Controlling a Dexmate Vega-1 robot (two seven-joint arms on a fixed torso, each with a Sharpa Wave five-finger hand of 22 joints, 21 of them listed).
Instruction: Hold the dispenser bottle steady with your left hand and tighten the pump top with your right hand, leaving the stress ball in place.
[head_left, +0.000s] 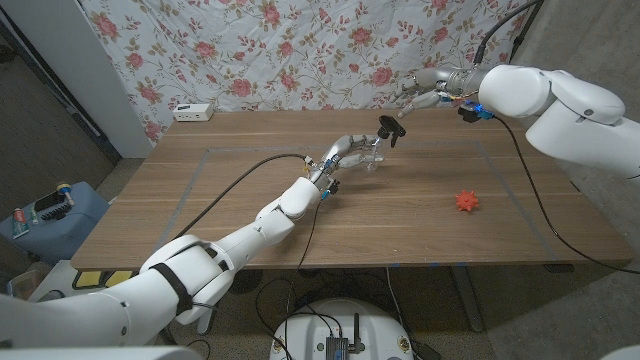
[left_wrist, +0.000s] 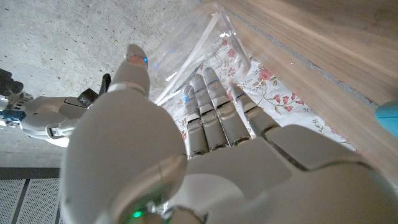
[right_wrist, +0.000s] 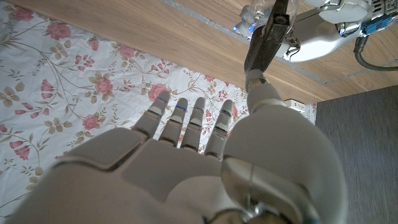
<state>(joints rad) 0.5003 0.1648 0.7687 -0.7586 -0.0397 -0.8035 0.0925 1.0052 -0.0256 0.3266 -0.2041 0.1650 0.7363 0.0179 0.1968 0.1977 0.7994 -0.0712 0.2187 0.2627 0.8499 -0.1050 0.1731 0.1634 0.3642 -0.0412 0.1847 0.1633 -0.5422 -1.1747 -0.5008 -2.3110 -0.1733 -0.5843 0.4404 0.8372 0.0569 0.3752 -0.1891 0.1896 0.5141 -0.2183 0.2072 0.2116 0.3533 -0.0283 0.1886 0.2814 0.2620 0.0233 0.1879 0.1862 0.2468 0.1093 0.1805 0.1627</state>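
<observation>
Wood-grain desk (head_left: 250, 215), brown, with a thin taped rectangle marked on its top. Nearest the robot, the left arm runs diagonally from the lower left toward the desk's middle, a black cable trailing along it. Off to the right, an orange spiky stress ball (head_left: 466, 201) sits alone on the wood, well apart from both arms.

Mid-desk: the left robot hand (head_left: 348, 152) wraps around the clear dispenser bottle (head_left: 372, 158), which stands upright. In the left wrist view the fingers (left_wrist: 208, 109) curl against the transparent plastic (left_wrist: 199, 50) (thumb up alongside it), so this robot hand is gripping the bottle.

Just above it, the black pump top (head_left: 389, 128) sits on the bottle's neck. The right robot hand (head_left: 428, 90) hovers near and beyond the pump; its fingers (right_wrist: 186, 121) are spread and straight in the right wrist view, holding nothing, with the thumb tip reaching at the dark pump (right_wrist: 267, 40). Actual contact cannot be told.

Farthest: a white power strip (head_left: 193, 112) at the desk's back-left edge, and a floral cloth (head_left: 300, 50) hung behind.
</observation>
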